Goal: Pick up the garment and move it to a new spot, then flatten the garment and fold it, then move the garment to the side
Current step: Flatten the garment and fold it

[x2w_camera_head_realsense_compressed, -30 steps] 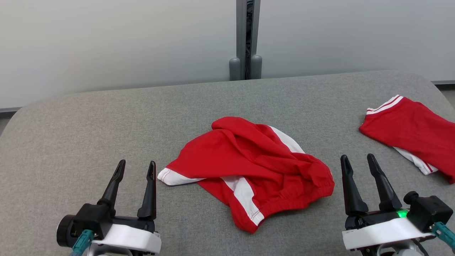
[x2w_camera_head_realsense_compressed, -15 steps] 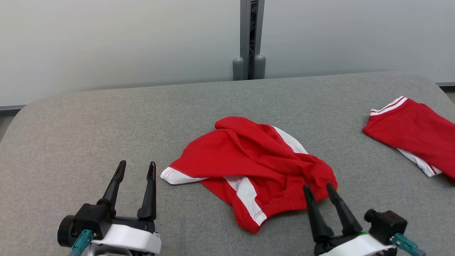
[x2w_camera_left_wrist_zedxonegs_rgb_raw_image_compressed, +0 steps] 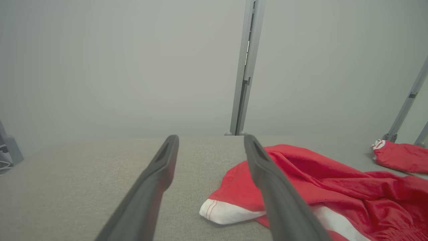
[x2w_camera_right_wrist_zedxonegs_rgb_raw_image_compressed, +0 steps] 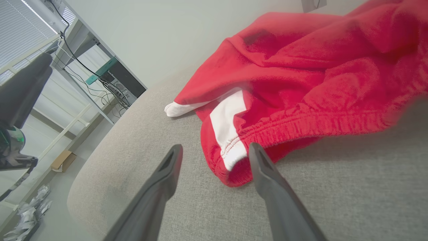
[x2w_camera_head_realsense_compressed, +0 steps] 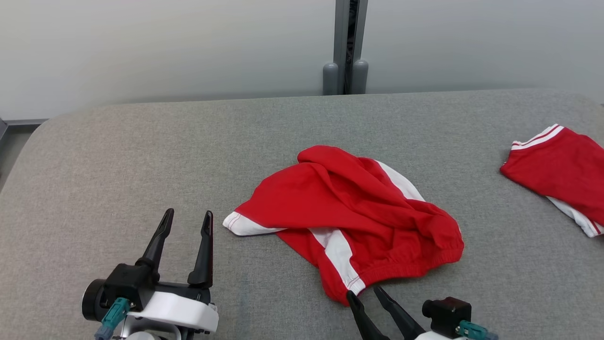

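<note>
Right gripper (x2w_camera_head_realsense_compressed: 364, 292): jaws stood wide and empty, tips just short of the garment (x2w_camera_head_realsense_compressed: 349, 208) at its near elastic hem.
Left gripper (x2w_camera_head_realsense_compressed: 188, 213): jaws wide, holding nothing, near the garment's white-edged corner but apart from it.
Garment: red with white stripes, lay crumpled mid-table (x2w_camera_head_realsense_compressed: 118, 156).
Second red garment (x2w_camera_head_realsense_compressed: 561, 172): lay far right, well apart.
Post (x2w_camera_head_realsense_compressed: 350, 42): stood behind the table.

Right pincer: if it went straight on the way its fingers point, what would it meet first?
Probably the crumpled red garment: the open right pincer points at its near corner, where the white stripe meets the elastic hem. Depth is unclear; it may brush the grey table first.
</note>
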Motion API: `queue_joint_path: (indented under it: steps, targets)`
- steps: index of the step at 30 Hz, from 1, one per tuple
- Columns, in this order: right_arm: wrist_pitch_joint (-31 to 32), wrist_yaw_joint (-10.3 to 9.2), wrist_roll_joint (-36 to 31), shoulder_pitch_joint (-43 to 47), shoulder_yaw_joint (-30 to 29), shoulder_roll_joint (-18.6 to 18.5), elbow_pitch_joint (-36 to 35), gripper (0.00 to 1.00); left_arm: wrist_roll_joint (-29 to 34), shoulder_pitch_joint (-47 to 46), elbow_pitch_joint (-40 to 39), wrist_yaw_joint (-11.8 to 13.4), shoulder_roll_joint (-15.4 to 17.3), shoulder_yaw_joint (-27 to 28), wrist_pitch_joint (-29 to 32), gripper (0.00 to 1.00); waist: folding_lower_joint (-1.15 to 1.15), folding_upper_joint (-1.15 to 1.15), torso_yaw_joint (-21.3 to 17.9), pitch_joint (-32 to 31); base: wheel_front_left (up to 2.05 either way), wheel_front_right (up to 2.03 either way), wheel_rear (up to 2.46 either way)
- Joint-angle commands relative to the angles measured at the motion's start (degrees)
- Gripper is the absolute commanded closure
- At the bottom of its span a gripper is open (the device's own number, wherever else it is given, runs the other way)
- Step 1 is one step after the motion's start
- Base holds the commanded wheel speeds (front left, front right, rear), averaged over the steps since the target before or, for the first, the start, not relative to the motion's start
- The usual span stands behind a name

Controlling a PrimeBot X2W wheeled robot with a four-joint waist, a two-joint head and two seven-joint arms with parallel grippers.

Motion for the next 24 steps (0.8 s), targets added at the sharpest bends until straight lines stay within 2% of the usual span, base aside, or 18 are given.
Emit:
queue_joint_path:
  steps: [1, 8, 24]
  targets:
    - [0.1, 0.03, 0.7, -0.9, 0.4, -0.3, 1.1, 0.00, -0.1, -1.2, 0.1, 0.1, 0.2, 0.1, -0.2, 0.00, 0.00, 0.00, 0.4, 0.4, 0.00, 0.00, 0.00]
    - [-1.1, 0.03, 3.4, -3.4, 0.6, -0.3, 5.0, 0.00, 0.0, -1.6, 0.3, 0.0, 0.2, -0.3, -0.2, 0.00, 0.00, 0.00, 1.6, 1.2, 0.00, 0.00, 0.00]
    - [-1.7, 0.03, 8.7, -7.2, 5.2, -0.3, 13.2, 0.00, 0.5, -2.4, -0.1, -0.2, 0.2, -0.6, -0.2, 0.00, 0.00, 0.00, 3.3, 3.0, 0.00, 0.00, 0.00]
